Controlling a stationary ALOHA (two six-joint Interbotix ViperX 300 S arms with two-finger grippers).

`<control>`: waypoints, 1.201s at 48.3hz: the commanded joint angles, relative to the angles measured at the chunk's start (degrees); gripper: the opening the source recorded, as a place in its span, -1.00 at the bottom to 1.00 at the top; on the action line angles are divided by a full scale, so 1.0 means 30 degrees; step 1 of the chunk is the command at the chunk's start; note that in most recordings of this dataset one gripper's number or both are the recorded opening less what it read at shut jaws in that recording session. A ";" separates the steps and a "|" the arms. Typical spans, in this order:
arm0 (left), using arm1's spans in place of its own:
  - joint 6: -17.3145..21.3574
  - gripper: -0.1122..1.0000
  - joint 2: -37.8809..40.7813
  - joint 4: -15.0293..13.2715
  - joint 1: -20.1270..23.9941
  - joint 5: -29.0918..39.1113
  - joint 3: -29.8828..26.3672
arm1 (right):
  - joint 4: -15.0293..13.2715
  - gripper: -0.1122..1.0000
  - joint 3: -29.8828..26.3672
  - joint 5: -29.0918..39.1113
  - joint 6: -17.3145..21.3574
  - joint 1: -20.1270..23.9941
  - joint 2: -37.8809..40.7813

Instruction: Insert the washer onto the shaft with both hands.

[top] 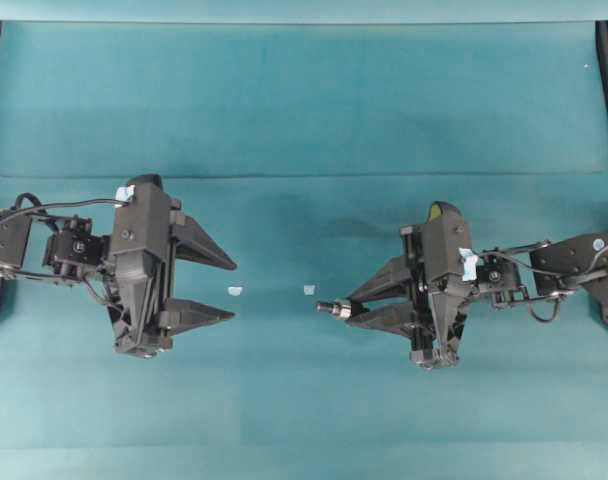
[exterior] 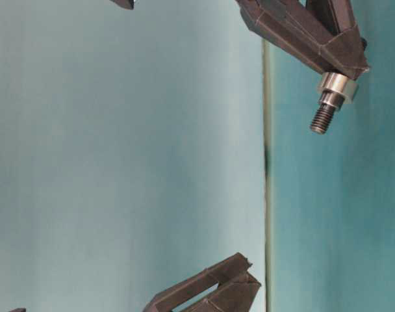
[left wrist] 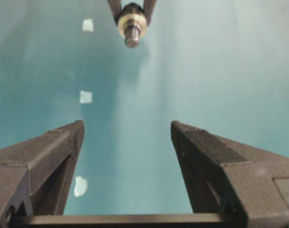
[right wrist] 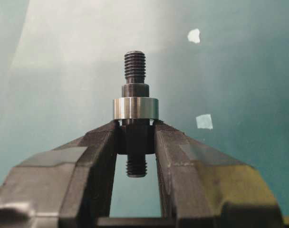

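My left gripper [top: 229, 290] stands with its jaws spread wide and nothing between them, the two fingers [left wrist: 54, 156] well apart and pointing toward the middle. That arm comes in from the left edge, wrist about level, cable looped over it. My right gripper [top: 349, 307] reaches in from the right edge, its jaws drawn in tight on the shaft [right wrist: 135, 90], which I grip at its thick middle so one threaded end sticks out past my fingertips [right wrist: 101, 142] toward the other gripper. The two grippers face each other, well apart.
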 commanded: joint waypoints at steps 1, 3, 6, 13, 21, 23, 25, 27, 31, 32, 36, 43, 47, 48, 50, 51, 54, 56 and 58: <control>0.0000 0.67 -0.0176 0.0059 -0.0029 -0.0088 -0.0176 | 0.0029 -0.80 -0.0264 -0.0117 0.0117 0.0059 -0.0146; 0.0000 0.67 -0.0176 0.0059 -0.0029 -0.0088 -0.0176 | 0.0000 -0.80 -0.0264 -0.0117 0.0088 0.0059 -0.0146; 0.0000 0.67 -0.0176 0.0059 -0.0029 -0.0088 -0.0176 | 0.0029 -0.80 -0.0264 -0.0117 0.0088 0.0059 -0.0146; 0.0000 0.67 -0.0176 0.0059 -0.0029 -0.0088 -0.0176 | 0.0029 -0.80 -0.0264 -0.0117 0.0088 0.0059 -0.0146; 0.0000 0.67 -0.0176 0.0059 -0.0029 -0.0088 -0.0176 | 0.0029 -0.80 -0.0264 -0.0117 0.0088 0.0059 -0.0146; 0.0000 0.67 -0.0176 0.0059 -0.0029 -0.0088 -0.0176 | 0.0029 -0.80 -0.0264 -0.0146 0.0088 0.0059 -0.0146; 0.0000 0.67 -0.0176 0.0059 -0.0029 -0.0088 -0.0176 | 0.0029 -0.80 -0.0264 -0.0117 0.0088 0.0059 -0.0146; 0.0000 0.67 -0.0176 0.0059 -0.0029 -0.0088 -0.0176 | 0.0029 -0.80 -0.0293 -0.0117 0.0088 0.0059 -0.0146; -0.0029 0.66 -0.0176 0.0059 -0.0059 -0.0088 -0.0176 | 0.0029 -0.80 -0.0264 -0.0117 0.0088 0.0059 -0.0146; 0.0000 0.67 -0.0176 0.0059 -0.0029 -0.0088 -0.0205 | 0.0029 -0.80 -0.0264 -0.0117 0.0088 0.0059 -0.0146; -0.0029 0.66 -0.0176 0.0059 -0.0029 -0.0088 -0.0176 | 0.0029 -0.80 -0.0264 -0.0117 0.0088 0.0059 -0.0146; -0.0029 0.66 -0.0146 0.0059 -0.0059 -0.0088 -0.0176 | 0.0029 -0.80 -0.0264 -0.0117 0.0088 0.0059 -0.0146; -0.0059 0.66 -0.0146 0.0059 -0.0029 -0.0088 -0.0176 | 0.0029 -0.80 -0.0264 -0.0117 0.0088 0.0059 -0.0146; -0.0059 0.66 -0.0146 0.0059 -0.0029 -0.0088 -0.0176 | 0.0029 -0.80 -0.0264 -0.0117 0.0088 0.0059 -0.0146; -0.0059 0.66 -0.0146 0.0059 -0.0029 0.0000 -0.0176 | 0.0029 -0.80 -0.0234 -0.0117 0.0088 0.0059 -0.0146; -0.0059 0.66 -0.0146 0.0059 -0.0029 0.0029 -0.0176 | 0.0029 -0.80 -0.0264 -0.0117 0.0088 0.0059 -0.0146; -0.0088 0.66 -0.0146 0.0059 -0.0029 0.0146 -0.0176 | 0.0029 -0.80 -0.0264 -0.0117 0.0088 0.0059 -0.0146; -0.0088 0.66 -0.0146 0.0059 -0.0029 0.0234 -0.0205 | 0.0029 -0.80 -0.0234 -0.0117 0.0088 0.0059 -0.0146; -0.0088 0.66 -0.0146 0.0059 -0.0029 0.0293 -0.0205 | 0.0029 -0.80 -0.0264 -0.0117 0.0088 0.0059 -0.0146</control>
